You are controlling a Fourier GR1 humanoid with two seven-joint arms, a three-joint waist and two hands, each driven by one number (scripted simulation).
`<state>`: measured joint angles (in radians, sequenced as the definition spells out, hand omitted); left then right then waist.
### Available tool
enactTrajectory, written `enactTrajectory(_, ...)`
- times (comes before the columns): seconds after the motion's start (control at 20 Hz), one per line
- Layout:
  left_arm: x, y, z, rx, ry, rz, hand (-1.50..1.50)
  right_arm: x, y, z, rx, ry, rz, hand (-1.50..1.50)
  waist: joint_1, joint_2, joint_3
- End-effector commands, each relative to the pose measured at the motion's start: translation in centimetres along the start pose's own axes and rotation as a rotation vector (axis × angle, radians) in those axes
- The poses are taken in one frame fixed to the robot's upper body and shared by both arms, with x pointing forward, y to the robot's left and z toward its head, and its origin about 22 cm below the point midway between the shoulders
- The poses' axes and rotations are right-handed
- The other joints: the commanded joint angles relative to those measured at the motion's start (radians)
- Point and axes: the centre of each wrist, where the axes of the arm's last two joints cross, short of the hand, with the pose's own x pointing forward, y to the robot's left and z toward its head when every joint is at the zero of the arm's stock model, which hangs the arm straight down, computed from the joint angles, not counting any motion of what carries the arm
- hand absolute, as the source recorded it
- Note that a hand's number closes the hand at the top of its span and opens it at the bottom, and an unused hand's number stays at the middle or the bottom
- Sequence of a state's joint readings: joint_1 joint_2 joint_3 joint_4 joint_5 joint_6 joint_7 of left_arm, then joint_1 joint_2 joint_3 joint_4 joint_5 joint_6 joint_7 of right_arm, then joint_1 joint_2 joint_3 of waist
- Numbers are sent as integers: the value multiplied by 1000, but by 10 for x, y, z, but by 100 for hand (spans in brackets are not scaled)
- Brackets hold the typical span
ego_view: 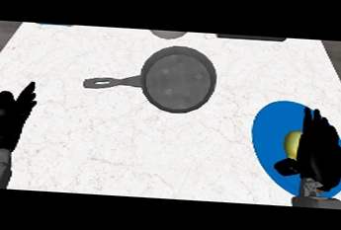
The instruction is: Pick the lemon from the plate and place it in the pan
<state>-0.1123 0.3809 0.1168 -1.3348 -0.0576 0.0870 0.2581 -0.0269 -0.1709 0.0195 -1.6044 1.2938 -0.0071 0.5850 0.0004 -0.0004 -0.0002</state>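
A yellow lemon (293,142) lies on a blue plate (269,128) at the right of the white counter. My right hand (320,151) hovers over the plate, fingers straight and pointing away, thumb out to the left below the lemon; it covers the lemon's right part. The dark grey pan (179,79) sits near the counter's middle back, its handle (109,82) pointing left, nothing inside it. My left hand (9,119) rests open at the left edge, fingers up.
A grey round object (168,34) and a dark flat object (251,37) show at the counter's far edge. A small blue and orange thing (54,24) lies at the far left corner. White marble counter (128,144) stretches between pan and hands.
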Motion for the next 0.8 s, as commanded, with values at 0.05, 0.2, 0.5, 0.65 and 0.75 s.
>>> enactTrajectory(0.05, 0, -3, 5, 1, -28, -5, 0, 3, 29, 1, 17, 27, 21, -150, 1, 0, 0)
enactTrajectory(0.2, -7, 12, -5, -4, -2, 10, 0, -30, 30, -14, 20, 31, 5, -150, -1, 1, 0)
enactTrajectory(0.5, -3, -4, -13, 4, -13, -12, 0, -3, 13, -21, -103, -35, 146, 150, -3, 1, 0)
enactTrajectory(0.65, -7, -2, 8, -2, -5, -7, 0, -18, 31, -3, -118, -16, 130, 150, 0, 0, 0)
enactTrajectory(0.75, 7, -18, 11, -10, 0, 13, 0, -22, 25, -15, -117, -31, 138, 150, 0, 0, 0)
